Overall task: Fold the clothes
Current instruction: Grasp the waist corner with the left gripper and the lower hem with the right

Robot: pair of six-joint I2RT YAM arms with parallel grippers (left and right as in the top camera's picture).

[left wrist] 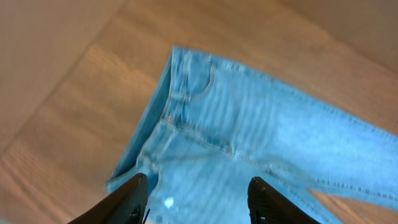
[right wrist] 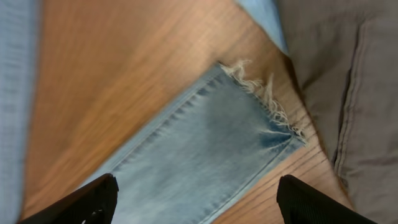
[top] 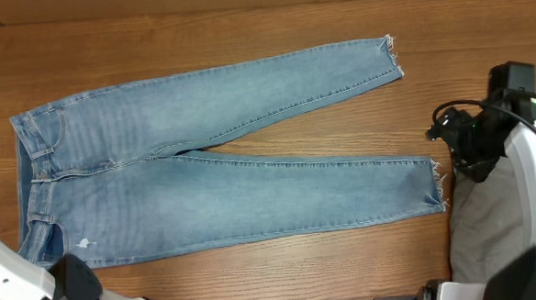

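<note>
The clothes are a pair of light-blue jeans (top: pixel 205 172) spread flat on the wooden table, waist at the left and both legs running right to frayed hems. My left gripper (left wrist: pixel 199 202) hovers open above the waist end (left wrist: pixel 205 124), with blue denim and a small white distressed patch (left wrist: pixel 168 202) showing between its dark fingers (left wrist: pixel 134 199). My right gripper (right wrist: pixel 199 205) stands wide open over the near leg's frayed hem (right wrist: pixel 261 93), holding nothing. From overhead, the left arm (top: pixel 73 287) is at the bottom left and the right arm (top: pixel 465 140) is just right of the hems.
A grey garment (top: pixel 484 231) lies at the right edge of the table, close to the near leg's hem, and appears again as grey cloth (right wrist: pixel 348 93) in the right wrist view. Bare wood (top: pixel 242 13) runs along the far side.
</note>
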